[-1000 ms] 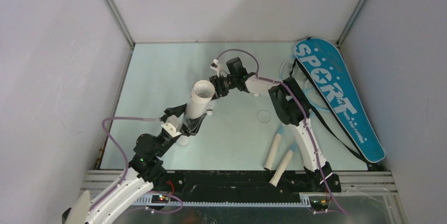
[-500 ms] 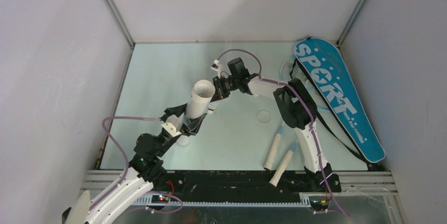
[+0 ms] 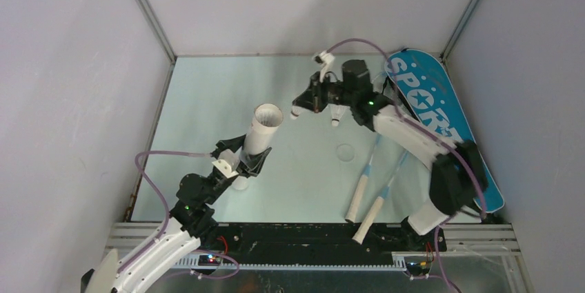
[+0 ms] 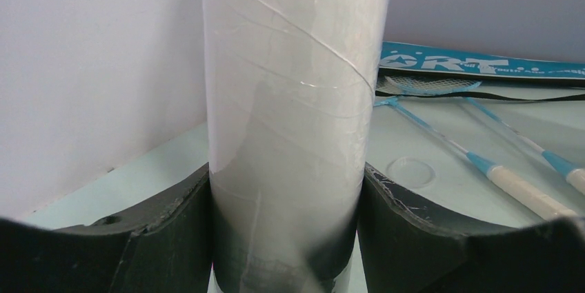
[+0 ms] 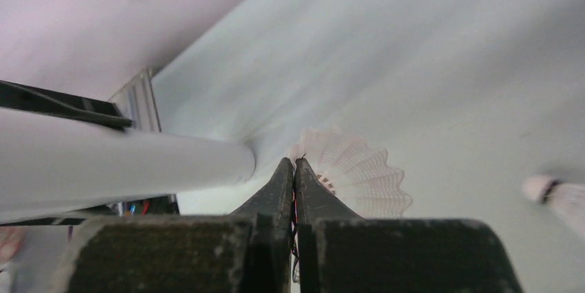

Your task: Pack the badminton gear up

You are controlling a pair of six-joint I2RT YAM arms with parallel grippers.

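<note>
My left gripper [image 3: 248, 160] is shut on the long white tube [image 3: 261, 134], which tilts up with its open mouth toward the back. The left wrist view is mostly filled by the tube [image 4: 290, 100], held between the black fingers [image 4: 172, 217]. My right gripper [image 3: 299, 108] hovers behind and to the right of the tube mouth, shut, with a white shuttlecock between its fingers. The shuttlecock [image 5: 355, 172] shows just past its fingertips [image 5: 294, 162], and another [image 5: 559, 195] lies at the right. Two rackets with cream handles [image 3: 357, 200] lie beside the blue SPORT bag [image 3: 441, 127].
A clear round lid [image 3: 344, 152] lies on the table between the tube and the rackets. A shuttlecock [image 3: 336, 118] rests under the right arm. White walls close in the table on the left, back and right. The right arm's elbow [image 3: 455, 176] hangs over the bag.
The right gripper has closed and pulled away from the tube mouth toward the back right, its elbow swinging out over the bag. The left gripper and the tube have stayed put.
</note>
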